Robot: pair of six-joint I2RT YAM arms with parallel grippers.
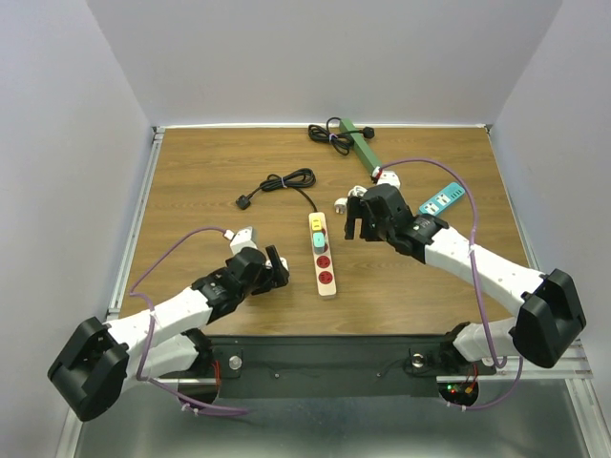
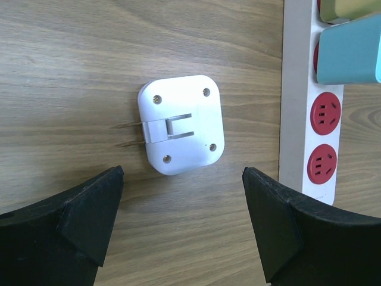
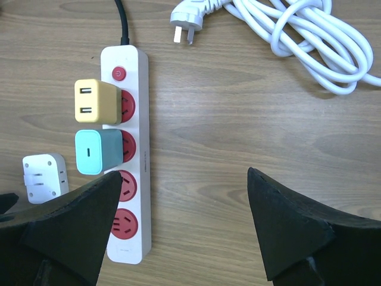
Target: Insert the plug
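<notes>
- Left wrist view: white adapter [image 2: 181, 124] lies flat, prongs [image 2: 132, 126] toward 9 o'clock, at 9 o'clock of the power strip [image 2: 296, 107].
- Likely light, rigid, slick; pinch its opposite edges.
- Left gripper [image 2: 181, 179] gapes empty at its 6 o'clock; right gripper [image 3: 184, 179] also wide.

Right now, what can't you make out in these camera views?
Left wrist view: power strip cut off by the top edge.
Right wrist view: white cable runs off the top and right edges.
Top view: white adapter partly hidden by the left gripper.
</notes>
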